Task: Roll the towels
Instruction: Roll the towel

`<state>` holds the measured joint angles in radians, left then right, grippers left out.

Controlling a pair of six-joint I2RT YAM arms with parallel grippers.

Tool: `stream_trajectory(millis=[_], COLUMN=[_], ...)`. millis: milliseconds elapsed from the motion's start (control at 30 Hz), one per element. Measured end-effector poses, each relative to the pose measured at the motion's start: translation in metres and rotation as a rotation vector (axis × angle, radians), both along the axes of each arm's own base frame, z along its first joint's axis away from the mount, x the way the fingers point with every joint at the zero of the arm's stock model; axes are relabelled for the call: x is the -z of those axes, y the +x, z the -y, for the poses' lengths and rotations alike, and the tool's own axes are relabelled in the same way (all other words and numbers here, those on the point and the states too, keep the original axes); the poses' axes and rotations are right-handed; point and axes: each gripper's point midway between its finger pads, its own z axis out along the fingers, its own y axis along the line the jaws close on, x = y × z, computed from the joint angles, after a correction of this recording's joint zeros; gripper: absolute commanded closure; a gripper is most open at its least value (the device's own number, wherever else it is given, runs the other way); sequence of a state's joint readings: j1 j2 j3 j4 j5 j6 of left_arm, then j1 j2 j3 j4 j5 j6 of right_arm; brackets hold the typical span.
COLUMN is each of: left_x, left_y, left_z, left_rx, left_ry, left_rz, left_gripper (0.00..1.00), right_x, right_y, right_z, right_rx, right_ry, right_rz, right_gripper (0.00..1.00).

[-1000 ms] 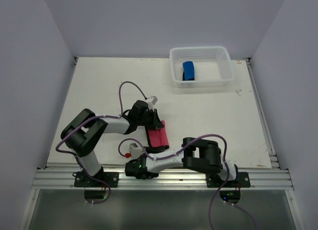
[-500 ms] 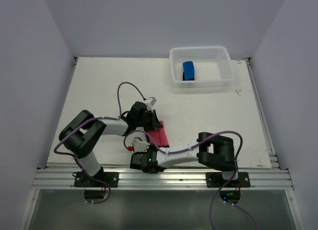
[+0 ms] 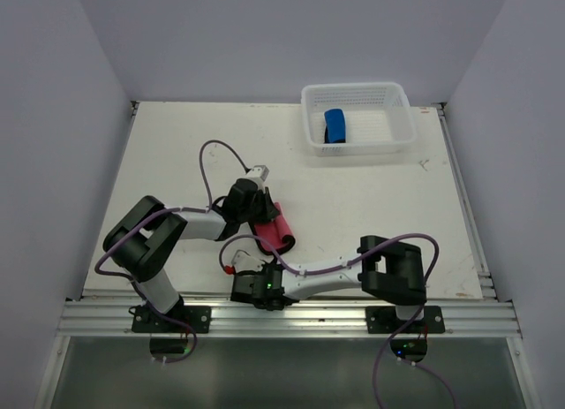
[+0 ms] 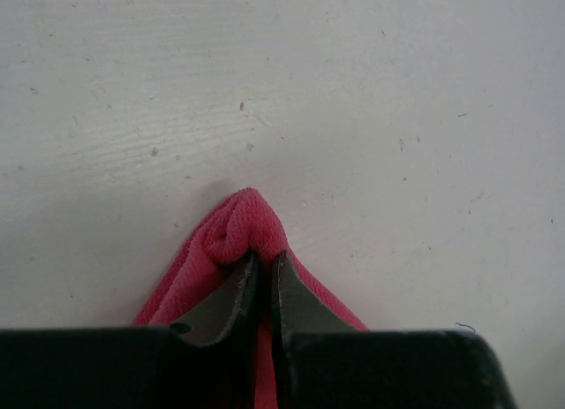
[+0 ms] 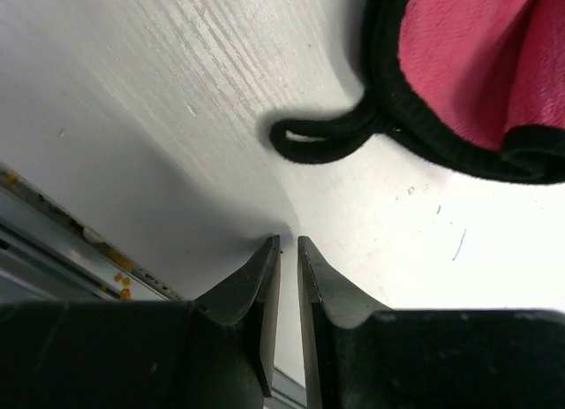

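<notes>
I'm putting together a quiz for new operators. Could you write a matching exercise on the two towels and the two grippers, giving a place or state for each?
Things:
1. bright blue rolled cloth towel
2. pink-red cloth towel with dark edging
3. left gripper
4. right gripper

Places or states:
A. slightly open and empty, beside a dark loop of edging
B. lying in the white mesh plastic basket
C. lying on the white table near the arms
D. pinching a fold of red cloth

Pairs: 1-B, 2-C, 3-D, 4-A
</notes>
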<state>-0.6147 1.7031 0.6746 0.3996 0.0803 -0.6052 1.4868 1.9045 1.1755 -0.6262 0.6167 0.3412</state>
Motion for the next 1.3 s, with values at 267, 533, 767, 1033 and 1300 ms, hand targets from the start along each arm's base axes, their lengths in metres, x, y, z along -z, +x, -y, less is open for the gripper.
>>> stream_trajectory(millis=[267,533,767,1033,1300], left_x=[0.0,0.001,0.0,0.001,0.0], left_y=[0.007,0.007,0.007,0.006,0.007], left_z=[-0.006,-0.006,-0.005,-0.004,-0.004], left_rx=[-0.033,-0.044,-0.05,-0.056,-0.058], left_ry=[0.029,0.037,0.04,0.049,0.05], left_rz=[0.03,0.051,0.065,0.072,0.075], left_gripper=[1.0,1.0,1.0,1.0,1.0], right_x=[-0.009,-0.09,-0.113,-0.087,-0.061], right_y=[-0.015,0.018,0.076,0.099,0.112], right_z=[0.004,0.008,0.03,0.033,0.043], right_rx=[0.034,0.222,0.525,0.725,0.879], right_ry=[0.102,0.535,0.811,0.887,0.908], right_rz=[-0.103,-0.159,-0.197,-0.332,-0.428], right_gripper=[0.81,0.82,0.76,0.63,0.53])
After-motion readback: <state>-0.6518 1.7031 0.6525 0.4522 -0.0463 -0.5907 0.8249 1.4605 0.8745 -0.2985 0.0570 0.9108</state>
